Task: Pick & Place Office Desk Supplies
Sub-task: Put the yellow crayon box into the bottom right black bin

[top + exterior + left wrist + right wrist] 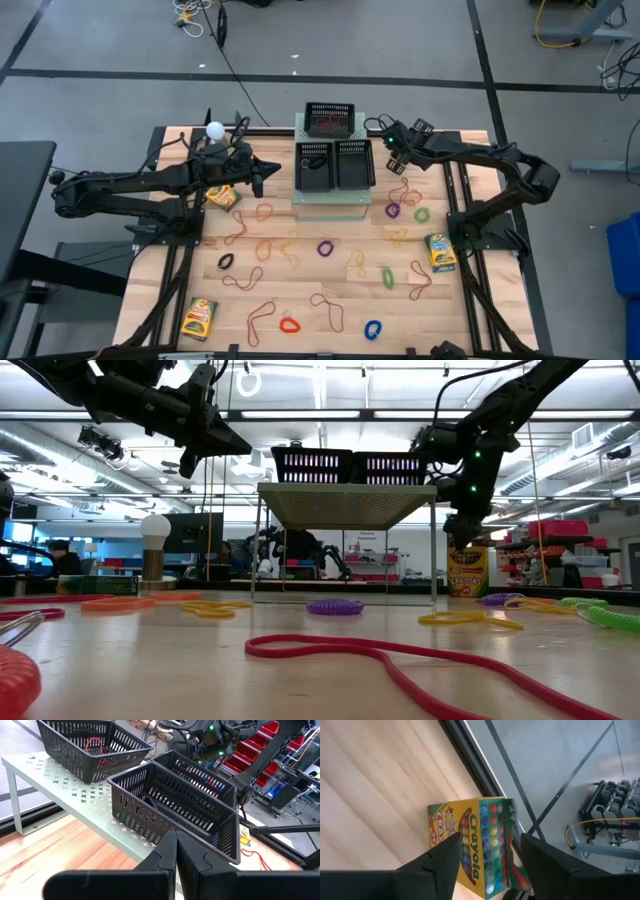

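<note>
Item, far left: a crayon box [199, 318] lies by the table's near corner, unsorted. Item: the left gripper [174, 840] hangs clenched on nothing, its tips pointing at the trays, and a second crayon box [222, 197] lies on the wood under that arm. Item, across the middle: we count many thin orange-brown rubber bands [265, 212] loose on the table, with thicker loops among them: black [225, 262], red [290, 324], purple [325, 248], blue [373, 328], green [387, 277]. Item, centre back: three black mesh trays on a pale-green perforated stand [330, 205]; the rear tray [332, 108] already holds a few red rubber bands [95, 747], while the front-left one holds a black band and the front-right one looks empty. Item, just right of the stand: the right gripper [396, 160] is released, fingers spread to either side of a third crayon box [480, 845] near the table's back edge; it is not squeezed, and whether it touches a finger we cannot tell. Item, right edge: a fourth crayon box [440, 250], untouched. We judge the sorting barely begun, with nearly everything left
</note>
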`<state>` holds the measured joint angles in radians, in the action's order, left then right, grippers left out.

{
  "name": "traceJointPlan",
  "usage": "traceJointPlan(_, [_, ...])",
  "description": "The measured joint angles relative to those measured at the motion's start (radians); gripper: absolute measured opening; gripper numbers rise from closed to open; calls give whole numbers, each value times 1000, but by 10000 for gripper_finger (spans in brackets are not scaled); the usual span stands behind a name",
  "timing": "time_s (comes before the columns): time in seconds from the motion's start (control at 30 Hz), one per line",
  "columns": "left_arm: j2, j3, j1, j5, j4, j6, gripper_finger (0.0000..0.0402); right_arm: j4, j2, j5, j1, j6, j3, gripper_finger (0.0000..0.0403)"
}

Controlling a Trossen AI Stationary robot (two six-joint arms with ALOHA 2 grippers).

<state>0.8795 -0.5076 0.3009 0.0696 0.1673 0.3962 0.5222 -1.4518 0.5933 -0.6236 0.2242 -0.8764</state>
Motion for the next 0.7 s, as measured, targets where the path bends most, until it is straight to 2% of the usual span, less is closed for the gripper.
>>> traceJointPlan(0.33, [0, 0, 0, 0, 0, -3, 8, 67, 139, -9, 21, -152, 0, 215])
traceJointPlan(0.43, [0, 0, 0, 0, 0, -3, 8, 114, 206, -59, 12, -208, -1, 214])
traceJointPlan(0.57, [0, 0, 0, 0, 0, -3, 8, 128, 286, -214, -64, -311, -2, 189])
traceJointPlan(0.7, [0, 0, 0, 0, 0, -3, 8, 92, 317, -524, -220, -421, -2, 135])
